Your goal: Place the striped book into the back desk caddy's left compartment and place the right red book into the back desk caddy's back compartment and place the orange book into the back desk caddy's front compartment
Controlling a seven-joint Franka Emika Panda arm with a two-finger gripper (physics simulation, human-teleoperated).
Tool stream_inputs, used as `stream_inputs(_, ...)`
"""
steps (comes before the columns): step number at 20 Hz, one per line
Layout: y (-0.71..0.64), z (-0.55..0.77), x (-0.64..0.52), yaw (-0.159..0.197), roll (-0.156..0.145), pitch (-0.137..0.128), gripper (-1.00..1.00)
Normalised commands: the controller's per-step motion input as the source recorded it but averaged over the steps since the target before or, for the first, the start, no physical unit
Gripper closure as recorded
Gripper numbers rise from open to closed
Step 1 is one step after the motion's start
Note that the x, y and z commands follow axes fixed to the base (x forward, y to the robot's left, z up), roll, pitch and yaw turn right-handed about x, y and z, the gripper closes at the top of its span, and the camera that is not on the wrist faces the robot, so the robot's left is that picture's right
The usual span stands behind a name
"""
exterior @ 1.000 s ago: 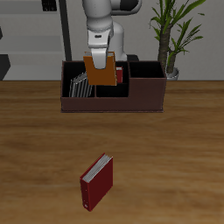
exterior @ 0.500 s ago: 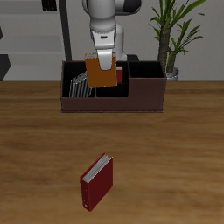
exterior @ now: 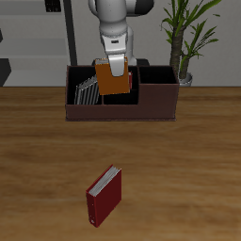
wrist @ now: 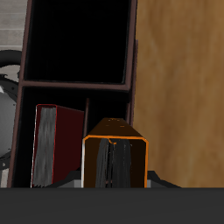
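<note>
The orange book (exterior: 114, 79) is hanging upright in the gripper (exterior: 117, 64), above the middle of the caddy (exterior: 122, 110); its long axis is running up and down, and its lower end is looking level with the caddy's rim or just inside it, though the exterior view is not settling which. In the wrist view the orange book (wrist: 116, 154) is showing end-on, dark pages between orange covers, directly under the gripper; beside it, apart by a thin divider, a red book (wrist: 52, 144) is standing in its own small cell, which I am judging to be the back compartment already filled. The striped book (exterior: 87, 92) is sitting in the end cell next to the middle cells; the cell at the caddy's other end is showing black and bare in the wrist view. So the move in hand is turning on a straight descent: the front compartment is lying right below the book, and the book's thin edge is needing to stay clear of the divider and the caddy's front wall. The gripper is clamped on the orange book's upper end, fingers pressing both covers. A second red book (exterior: 104, 195) is standing upright on the worktop (exterior: 188, 169), well apart, near the front edge.
</note>
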Motion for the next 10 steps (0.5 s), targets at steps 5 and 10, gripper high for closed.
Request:
stream_inputs(5,0.06,-0.10,-0.03,0.034,0.013,-0.005,1.00)
stream_inputs(10,0.09,-0.06,-0.02,-0.017,0.016,0.026,1.00)
